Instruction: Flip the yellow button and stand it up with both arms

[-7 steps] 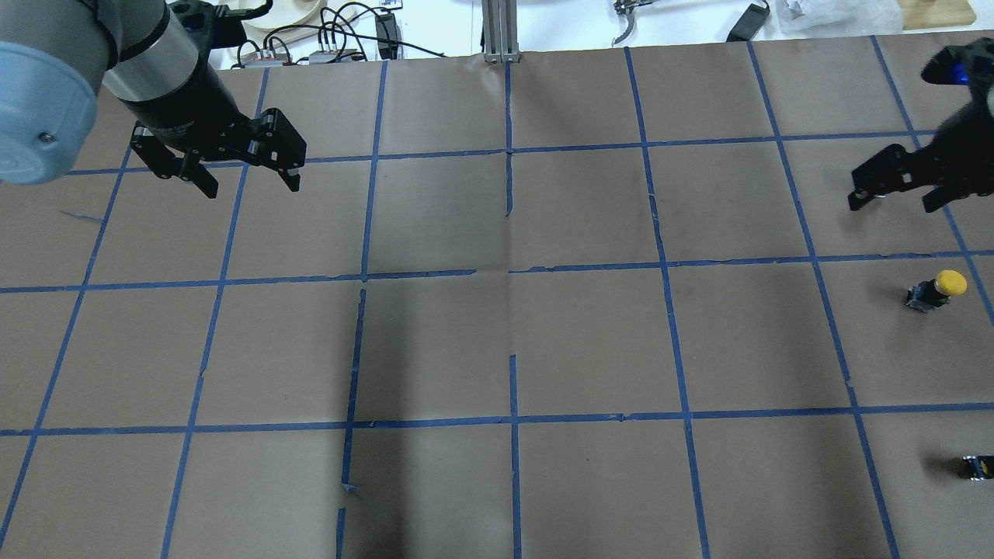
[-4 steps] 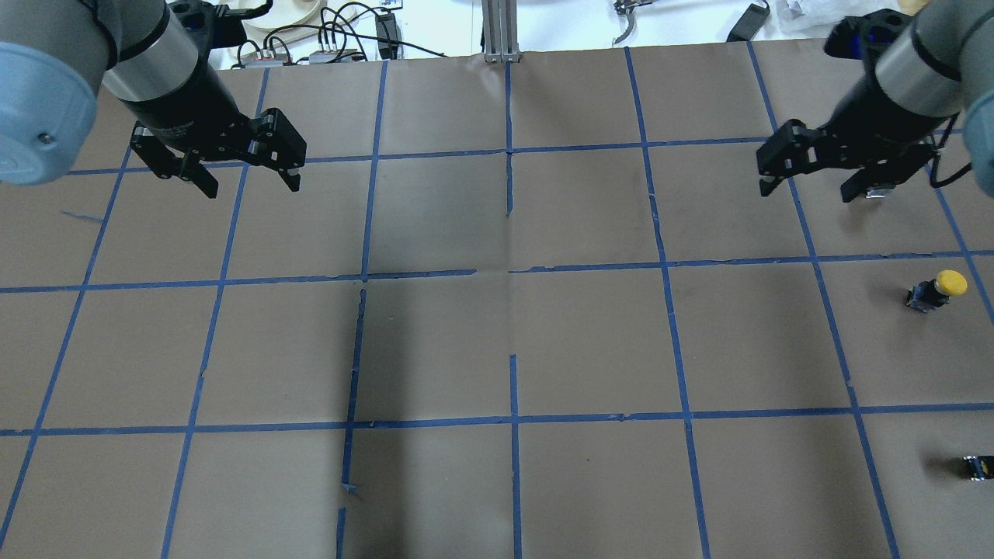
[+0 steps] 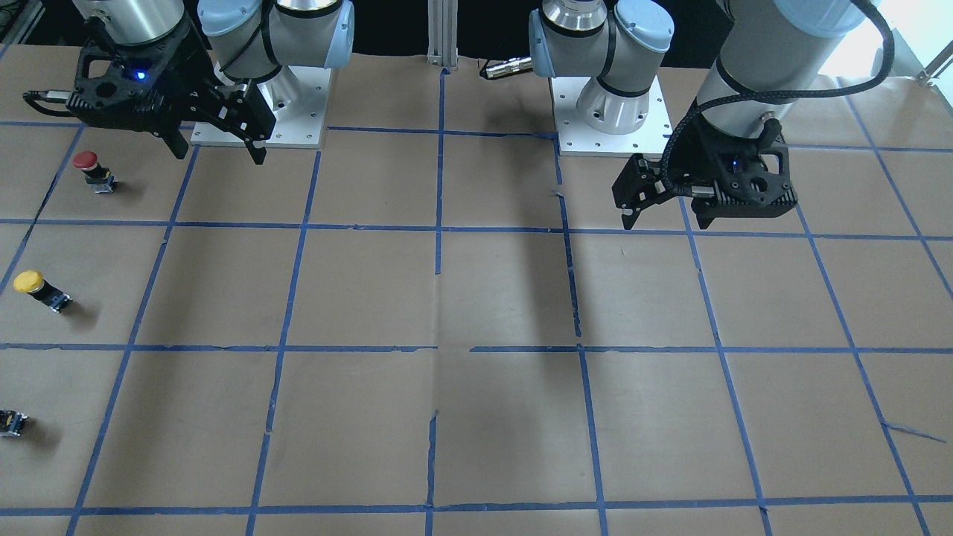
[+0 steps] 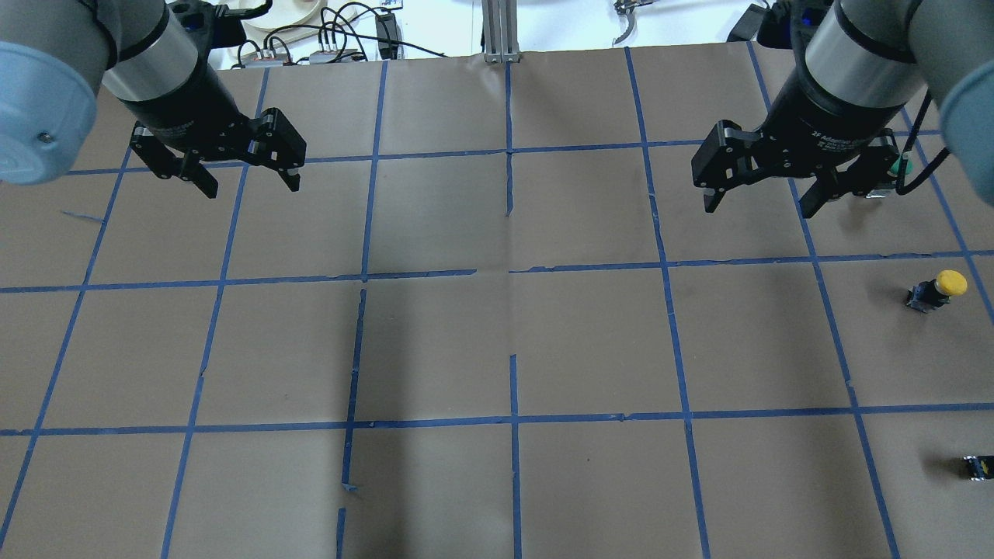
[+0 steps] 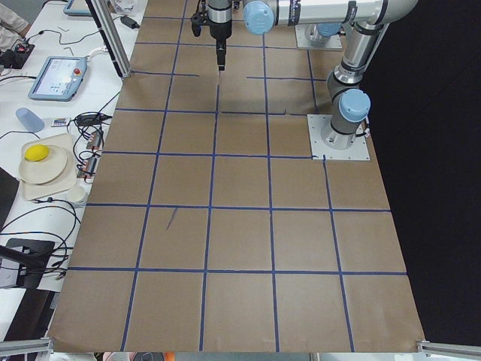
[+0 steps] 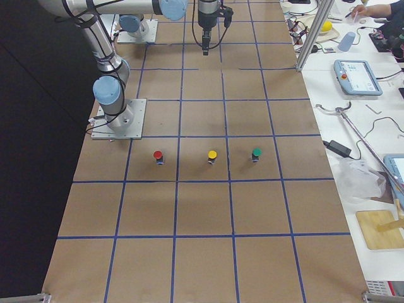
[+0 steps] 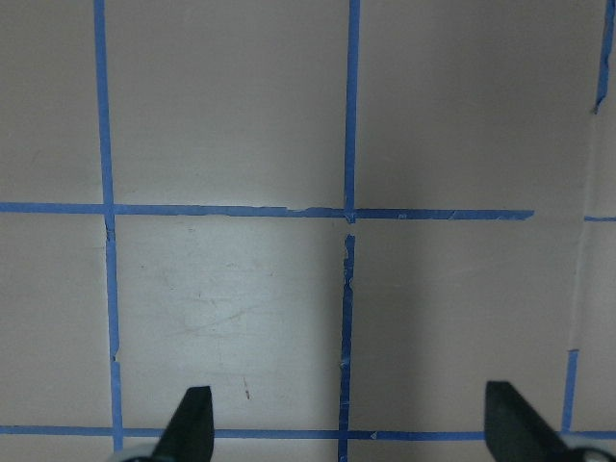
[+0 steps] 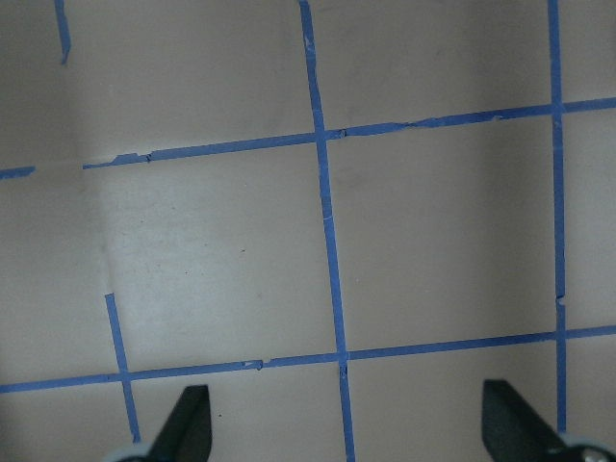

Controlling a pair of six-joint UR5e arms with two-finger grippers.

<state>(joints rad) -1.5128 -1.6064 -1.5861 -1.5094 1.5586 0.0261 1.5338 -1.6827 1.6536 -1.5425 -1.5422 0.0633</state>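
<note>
Button: yellow button (image 4: 940, 289) (image 3: 41, 289) (image 6: 213, 156) stands cap up on its dark base, free of both grippers, in a grid square at the table's end on the robot's right.
Row: it is the middle one of three in a line along that end, one per square. The red button (image 3: 93, 170) (image 6: 158, 156) is on the robot's side of it and the green button (image 6: 256, 154) (image 4: 901, 165) on the far side. From overhead the green one shows only as a bit of cap behind the right gripper.
Right gripper (image 4: 759, 203) (image 3: 218, 151) (image 8: 346, 433): hangs above the table, pointing down, jaws spread wide and empty. It is inboard of the row and well apart from the yellow button. Its wrist view shows the fingertips (image 8: 188, 423) over bare paper and tape lines.
Left gripper (image 4: 250, 186) (image 3: 665, 217) (image 7: 348, 423): hangs above the table's other half, jaws likewise spread wide and holding nothing, far from all three buttons. Its wrist view shows paper and a tape crossing.
Table (image 4: 590, 341): brown paper marked into squares with blue tape.
Arms: the right arm (image 4: 854, 54) comes in at the overhead view's upper right and the left arm (image 4: 147, 62) at its upper left.
</note>
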